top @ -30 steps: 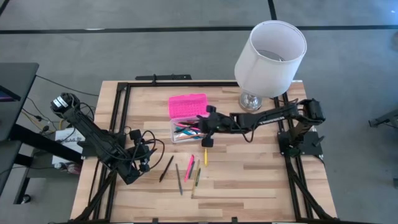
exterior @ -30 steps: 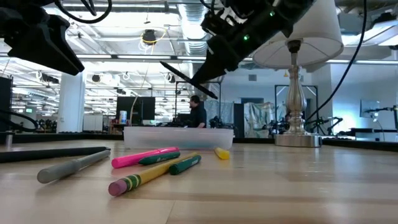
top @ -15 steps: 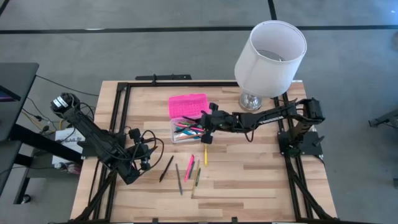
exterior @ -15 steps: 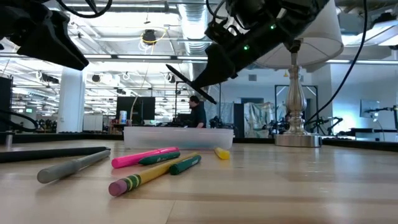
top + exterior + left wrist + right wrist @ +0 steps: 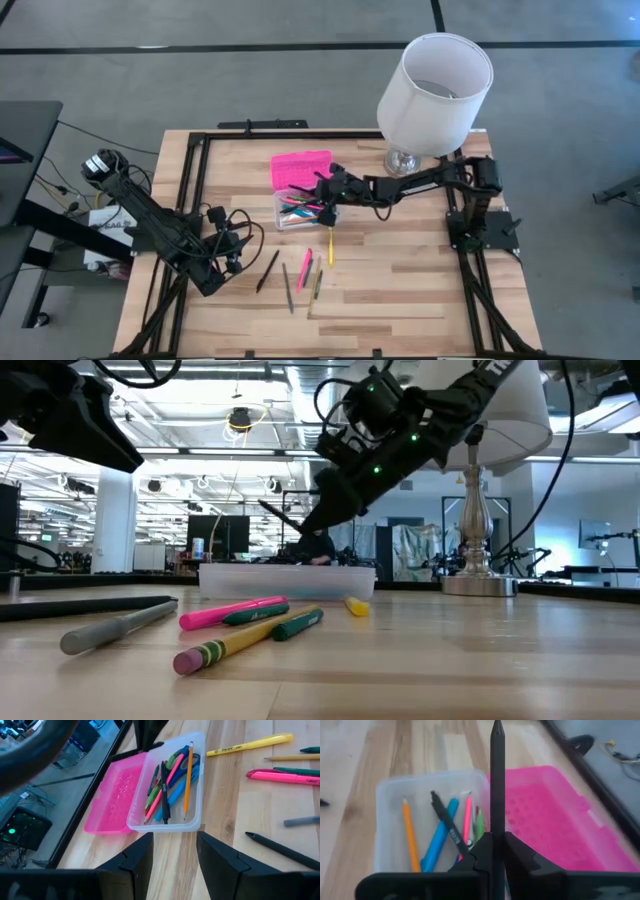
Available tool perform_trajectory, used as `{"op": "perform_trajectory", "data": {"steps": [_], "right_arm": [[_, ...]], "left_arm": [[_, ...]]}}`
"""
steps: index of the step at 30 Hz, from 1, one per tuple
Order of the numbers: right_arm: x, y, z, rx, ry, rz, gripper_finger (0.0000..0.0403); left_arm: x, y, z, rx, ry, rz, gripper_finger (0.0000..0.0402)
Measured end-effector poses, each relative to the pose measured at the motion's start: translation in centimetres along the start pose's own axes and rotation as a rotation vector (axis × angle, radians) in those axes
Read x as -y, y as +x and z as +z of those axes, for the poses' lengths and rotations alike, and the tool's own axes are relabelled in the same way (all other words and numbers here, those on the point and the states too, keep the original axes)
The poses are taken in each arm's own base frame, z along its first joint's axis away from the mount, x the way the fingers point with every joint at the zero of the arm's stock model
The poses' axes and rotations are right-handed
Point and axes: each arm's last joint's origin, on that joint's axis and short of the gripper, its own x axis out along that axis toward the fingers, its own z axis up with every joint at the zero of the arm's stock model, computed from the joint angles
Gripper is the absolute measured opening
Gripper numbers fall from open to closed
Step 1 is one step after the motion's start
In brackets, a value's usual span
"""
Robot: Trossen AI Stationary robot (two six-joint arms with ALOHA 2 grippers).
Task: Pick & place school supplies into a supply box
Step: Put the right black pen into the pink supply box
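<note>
I use the clear plastic box with the bright pink lid (image 5: 301,188) as my landmark. My right gripper (image 5: 327,198) hangs right above the clear half of that box. Its two dark fingers (image 5: 517,852) pinch a thin black pen (image 5: 497,780), and the pen pokes out past them toward the pink lid. The grip looks tight in the right wrist view, with no gap beside the pen.

Inside the box I see an orange pencil (image 5: 187,780), a blue marker (image 5: 439,837), pink and green pens, and another black pen (image 5: 447,827) lying across them.

I think the black pen is light, stiff and smooth. It could slip or spin if I hold it by one end, so holding it near the middle is best. It will not break if it drops a little way into the box.

On the table in front of the box lie more things: a yellow marker (image 5: 331,251), a pink highlighter (image 5: 304,256), a green pen (image 5: 318,283), a grey pencil (image 5: 287,287) and a long black pen (image 5: 267,270).

My left gripper (image 5: 228,250) waits over the table, well apart from the box, near that long black pen. Its jaws stand apart and hold nothing, as the left wrist view shows.
</note>
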Motion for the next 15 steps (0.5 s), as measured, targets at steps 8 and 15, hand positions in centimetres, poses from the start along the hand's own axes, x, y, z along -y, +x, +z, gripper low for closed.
{"op": "perform_trajectory", "data": {"steps": [8, 15], "right_arm": [[-0.24, 0.09, -0.52, -0.043, -0.002, 0.021, 0.0024], [-0.24, 0.09, -0.56, -0.046, 0.009, 0.02, 0.0063]], "left_arm": [[0.02, 0.01, 0.01, -0.001, -0.003, -0.003, 0.0145], [0.02, 0.01, 0.02, -0.001, -0.003, -0.003, 0.0145]]}}
